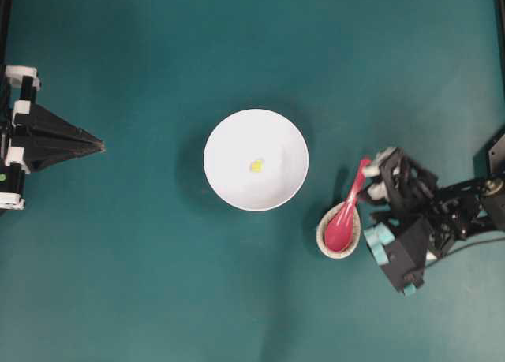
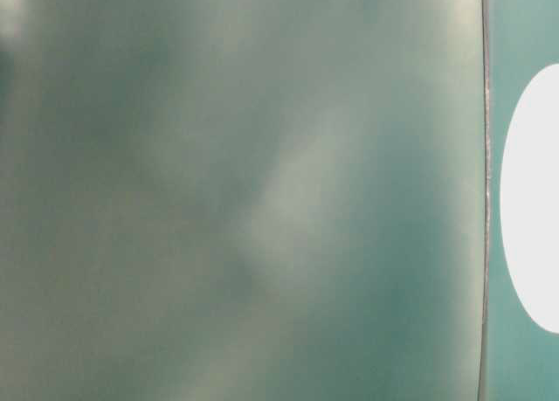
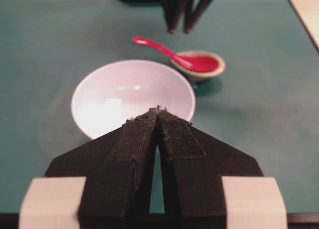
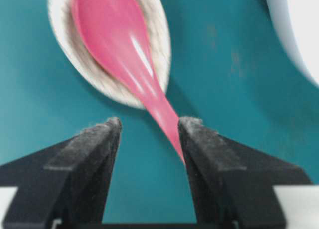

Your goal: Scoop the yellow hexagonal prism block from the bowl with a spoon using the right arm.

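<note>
The white bowl [image 1: 256, 159] stands in the middle of the green desk [image 1: 142, 283]. The small yellow block [image 1: 256, 166] lies inside the bowl, near its centre, and nothing touches it.

To the right of the bowl, just beside it but apart, is a speckled beige rest [image 1: 338, 233]. The pink-red spoon [image 1: 345, 215] lies with its scoop in this rest, and its handle points up and away toward the right pincer [image 1: 368, 187].

In the right wrist view, the right pincer [image 4: 149, 126] is open. The spoon [image 4: 119, 49] handle passes beneath the right-hand one of the two padded fingers [image 4: 94, 144]; the blur does not show if it touches. The rest [image 4: 157, 34] is just in front of the tips, and a part of the bowl [image 4: 299, 29] shows at the upper right edge.

The left pincer [image 1: 101, 147] is at the left side of the desk, well apart from the bowl. In the left wrist view this pincer [image 3: 158, 109] is closed, its tips together and holding nothing, and it points toward the bowl [image 3: 133, 97].

The table-level view is mostly blurred and shows only a white part of the bowl [image 2: 534, 200] at its right edge.
</note>
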